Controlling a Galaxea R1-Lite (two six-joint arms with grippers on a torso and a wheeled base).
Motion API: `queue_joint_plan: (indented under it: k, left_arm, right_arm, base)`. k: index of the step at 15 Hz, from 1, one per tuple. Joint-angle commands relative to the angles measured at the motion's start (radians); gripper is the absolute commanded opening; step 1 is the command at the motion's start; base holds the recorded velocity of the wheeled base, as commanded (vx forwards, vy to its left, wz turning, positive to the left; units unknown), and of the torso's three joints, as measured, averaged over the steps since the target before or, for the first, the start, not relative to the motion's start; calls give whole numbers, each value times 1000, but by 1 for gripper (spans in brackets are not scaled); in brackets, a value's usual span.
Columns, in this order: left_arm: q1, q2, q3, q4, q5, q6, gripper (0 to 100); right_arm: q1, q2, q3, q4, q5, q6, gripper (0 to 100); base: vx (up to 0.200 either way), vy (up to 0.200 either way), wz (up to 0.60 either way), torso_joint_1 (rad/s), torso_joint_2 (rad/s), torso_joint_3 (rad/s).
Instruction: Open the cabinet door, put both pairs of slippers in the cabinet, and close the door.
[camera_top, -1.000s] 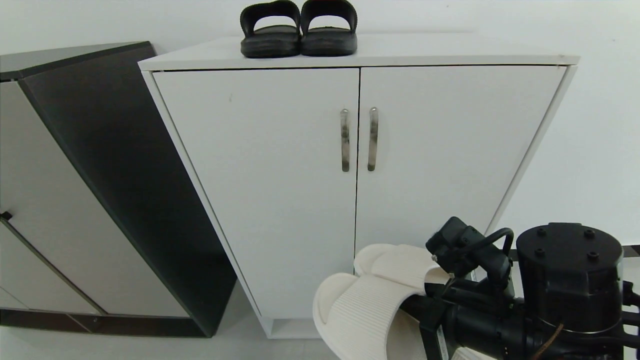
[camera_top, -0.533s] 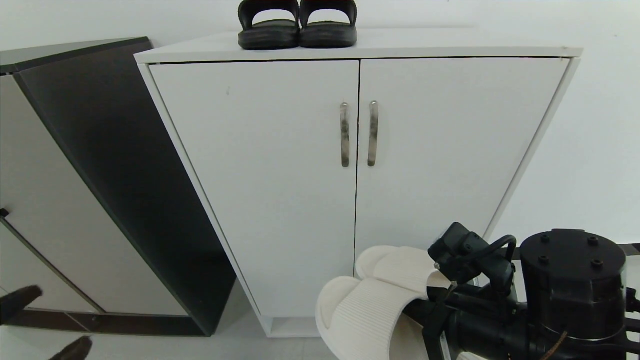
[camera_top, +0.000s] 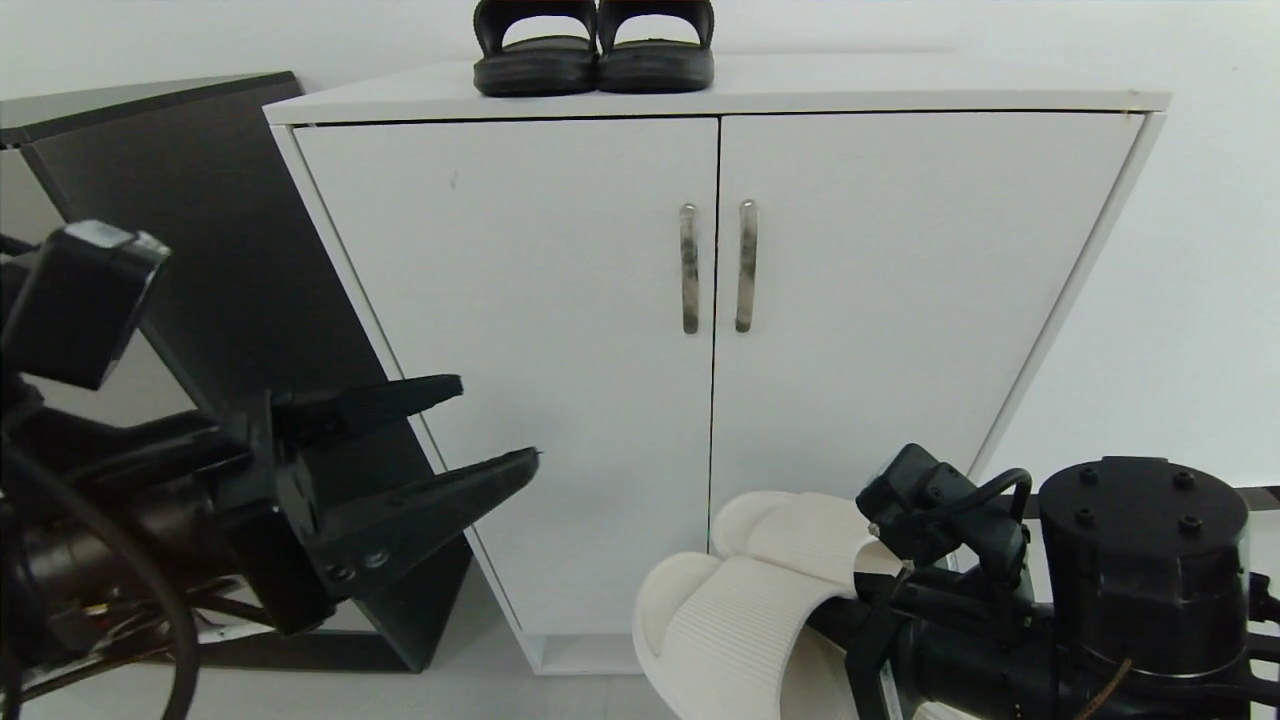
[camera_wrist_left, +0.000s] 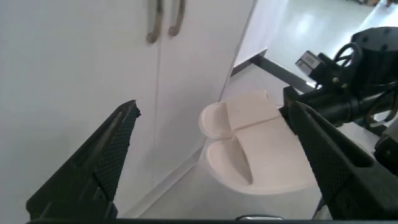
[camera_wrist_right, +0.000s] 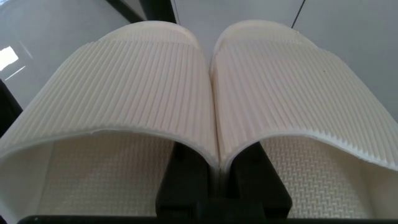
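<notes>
White cabinet (camera_top: 560, 350), cream slippers (camera_top: 740, 610) toes toward it

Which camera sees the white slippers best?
The right wrist view: both white slippers show close up, ribbed straps side by side. The head view shows their toes and straps, heels hidden; the left wrist view shows them farther off.
</notes>
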Motion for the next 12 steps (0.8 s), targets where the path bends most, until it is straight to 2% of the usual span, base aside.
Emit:
queue_joint_plan:
  k: [1,2,4,6,7,8,12]
  left_arm:
    - [-74,167,-98,0,2,-9,100]
    - [-107,216,-125,-6,6,-25,100]
    - [-125,303,-182,-25,5,-55,100]
    - [-154,400,-193,-176,2,-66,100]
    - [-162,438,-227,-213,-1,-83,100]
    - [-165,464,-279,-199,-10,-89,100]
    - [-165,498,-493,23,-184,-124,100]
  right_arm:
    - [0,1,1,-1,-1,1,0]
    - [0,6,-2,-1,1,1,0]
    - [0,13,-4,-2,1,0,0]
    - [0,19,-4,-4,1,0,0]
    - [2,18,2,-2,2,-2,0]
    - [5,21,7,-2,4,-5,0]
    - [5,12,22,-4,15,-23,0]
  base:
    - [0,0,0,0,0,0]
    - [0,0,0,0,0,0]
    - [0,0,0,0,0,0]
    - [0,0,0,0,0,0]
    - [0,0,0,0,0,0]
    - [0,0,0,0,0,0]
    - [0,0,0,0,0,0]
